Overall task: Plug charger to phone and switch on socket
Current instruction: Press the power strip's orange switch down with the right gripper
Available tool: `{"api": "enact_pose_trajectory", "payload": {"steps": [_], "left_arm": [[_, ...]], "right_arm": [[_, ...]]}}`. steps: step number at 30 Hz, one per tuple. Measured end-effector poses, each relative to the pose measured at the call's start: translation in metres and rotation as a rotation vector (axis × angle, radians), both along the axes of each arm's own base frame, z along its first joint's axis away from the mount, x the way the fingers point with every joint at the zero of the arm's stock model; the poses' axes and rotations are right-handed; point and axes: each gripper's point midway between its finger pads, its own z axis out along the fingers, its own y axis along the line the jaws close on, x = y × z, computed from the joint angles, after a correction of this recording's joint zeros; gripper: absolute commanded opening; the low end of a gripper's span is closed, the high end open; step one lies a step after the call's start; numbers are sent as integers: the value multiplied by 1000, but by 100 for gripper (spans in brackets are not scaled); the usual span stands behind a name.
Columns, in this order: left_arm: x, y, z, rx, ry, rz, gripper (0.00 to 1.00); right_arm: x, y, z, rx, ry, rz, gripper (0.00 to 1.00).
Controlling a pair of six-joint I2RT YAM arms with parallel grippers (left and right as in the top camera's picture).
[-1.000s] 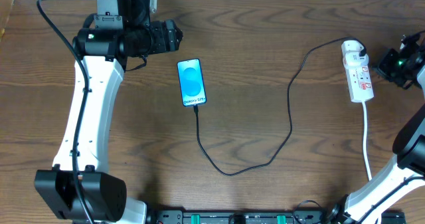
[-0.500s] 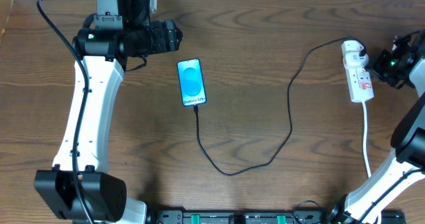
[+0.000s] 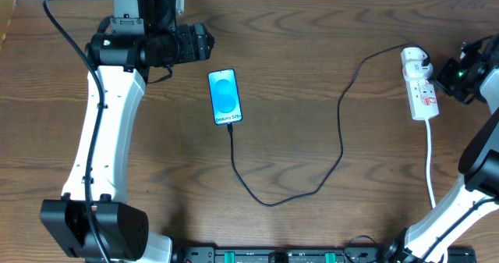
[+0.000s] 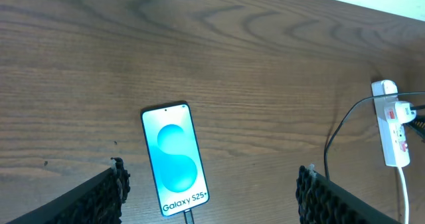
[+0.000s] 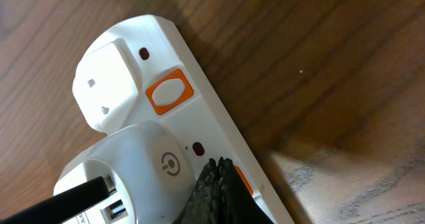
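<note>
Phone (image 3: 224,97) lay left of centre, screen lit, with the charger (image 3: 341,138) tip at its bottom edge; it looked plugged in. Cable looped over to its white plug (image 5: 143,164), seated in the socket (image 3: 422,91) at upper right. Left gripper (image 3: 204,42) hung at upper left, fingers wide apart, empty. Right gripper (image 5: 216,174) was fully closed on nothing, tip at the orange switch (image 5: 244,182) beside the plug. Couldn't tell if it was pressed; indicator dots (image 5: 197,147) looked dark. Probably left to do: the switch.
</note>
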Motion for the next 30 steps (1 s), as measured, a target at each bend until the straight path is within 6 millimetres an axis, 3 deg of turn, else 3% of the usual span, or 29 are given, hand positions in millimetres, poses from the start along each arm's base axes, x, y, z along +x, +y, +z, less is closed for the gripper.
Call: {"api": "enact_pose_trajectory", "payload": {"steps": [15, 30], "left_arm": [[0, 0, 0, 0, 0, 0, 82], [0, 0, 0, 0, 0, 0, 82]], "right_arm": [[-1, 2, -5, -72, 9, -4, 1], [-7, 8, -3, -32, 34, -20, 1]]}}
